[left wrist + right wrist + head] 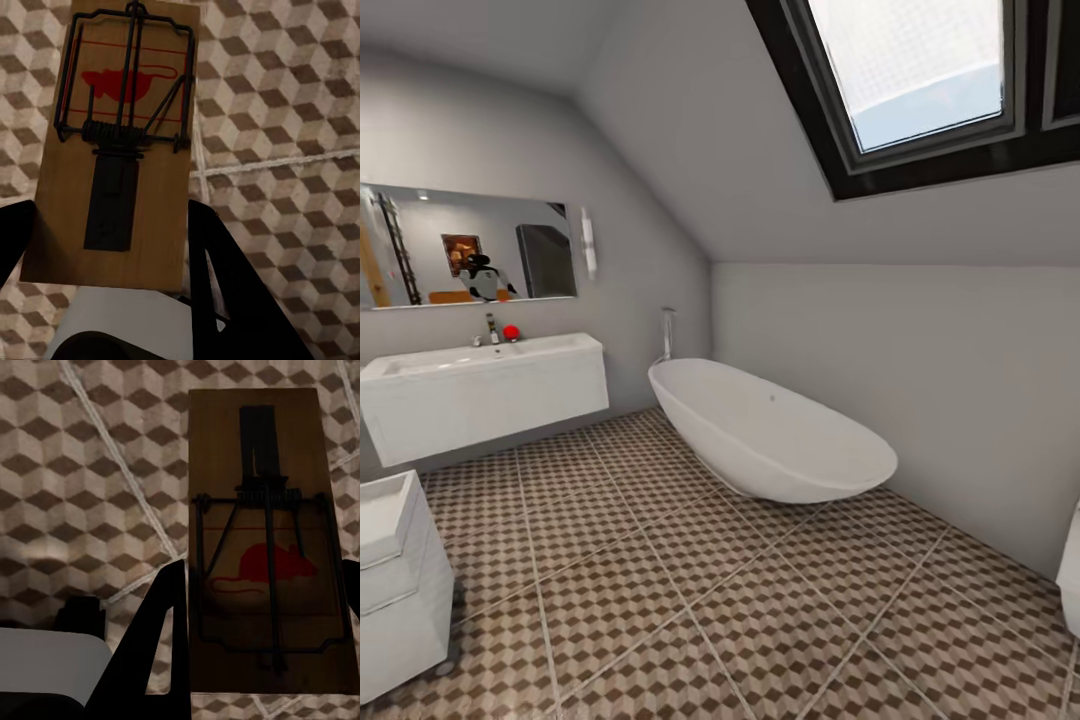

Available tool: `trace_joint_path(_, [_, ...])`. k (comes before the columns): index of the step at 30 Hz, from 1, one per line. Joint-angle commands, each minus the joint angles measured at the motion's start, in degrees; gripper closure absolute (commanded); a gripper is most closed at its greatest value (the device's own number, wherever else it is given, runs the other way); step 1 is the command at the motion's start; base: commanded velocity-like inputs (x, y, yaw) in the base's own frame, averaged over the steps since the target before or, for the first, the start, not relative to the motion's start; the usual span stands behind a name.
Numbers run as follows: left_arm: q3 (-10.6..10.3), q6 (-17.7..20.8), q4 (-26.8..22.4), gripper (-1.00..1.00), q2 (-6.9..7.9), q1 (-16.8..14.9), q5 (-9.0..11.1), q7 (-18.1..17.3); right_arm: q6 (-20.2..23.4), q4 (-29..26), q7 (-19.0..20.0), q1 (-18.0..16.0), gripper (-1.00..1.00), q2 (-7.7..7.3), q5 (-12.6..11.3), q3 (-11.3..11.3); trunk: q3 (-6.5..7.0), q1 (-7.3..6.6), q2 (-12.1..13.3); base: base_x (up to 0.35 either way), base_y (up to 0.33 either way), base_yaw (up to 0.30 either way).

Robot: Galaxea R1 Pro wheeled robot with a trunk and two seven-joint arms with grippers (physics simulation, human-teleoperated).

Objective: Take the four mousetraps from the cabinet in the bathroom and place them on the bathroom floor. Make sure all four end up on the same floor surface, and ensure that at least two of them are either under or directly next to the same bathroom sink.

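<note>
I have one mousetrap clamped in my left hand, its dark fingers pressed on the long edges of the board near the plain end, and a second mousetrap clamped the same way in my right hand, this one taken by the end with the printed red mouse. That makes two traps counted, one per hand; the other two I cannot place from here. Both boards hang above the bathroom floor, the cube-patterned tiles lying beyond each hand, not touching. I judge these traps light and stiff: thin flat wood that will not flex, but smooth-sided, so an edge pinch could slip or twist if I swing fast. The wire bar and spring look like the delicate part, so I keep the fingers on bare wood and clear of the metal. Ahead of the hands stand a wall-hung white basin unit, a second white unit close on the left side, and one bathtub.
</note>
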Motion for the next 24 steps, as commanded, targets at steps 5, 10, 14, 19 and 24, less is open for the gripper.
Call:
trace_joint_path(5, [0.21,0.25,-0.02,1.00,-0.09,-0.05,-0.32,0.21,0.10,0.09,-0.11,-0.07,1.00,-0.01,0.47,-0.24,-0.06,0.00,-0.04,0.000,0.000,0.284])
trace_joint_path(10, [0.21,0.25,-0.02,1.00,-0.11,-0.05,-0.37,0.21,0.10,0.09,-0.07,-0.06,1.00,0.02,0.47,-0.24,-0.06,0.00,-0.04,0.044,0.000,0.284])
trace_joint_path(14, [0.21,0.25,-0.02,1.00,0.05,-0.05,-0.38,0.08,0.10,0.09,0.16,-0.07,1.00,0.03,0.47,-0.24,-0.06,0.00,-0.04,0.253,0.000,0.148])
trace_joint_path(19, [0.21,0.25,-0.02,1.00,0.21,-0.05,-0.34,-0.16,0.10,0.09,0.36,-0.08,1.00,0.04,0.47,-0.24,-0.06,0.00,-0.04,0.305,0.000,0.038])
trace_joint_path(24, [0.21,0.25,-0.02,1.00,0.24,-0.05,-0.34,-0.22,0.10,0.09,0.25,-0.06,1.00,0.00,0.50,-0.24,-0.06,0.00,-0.04,0.322,0.000,0.003])
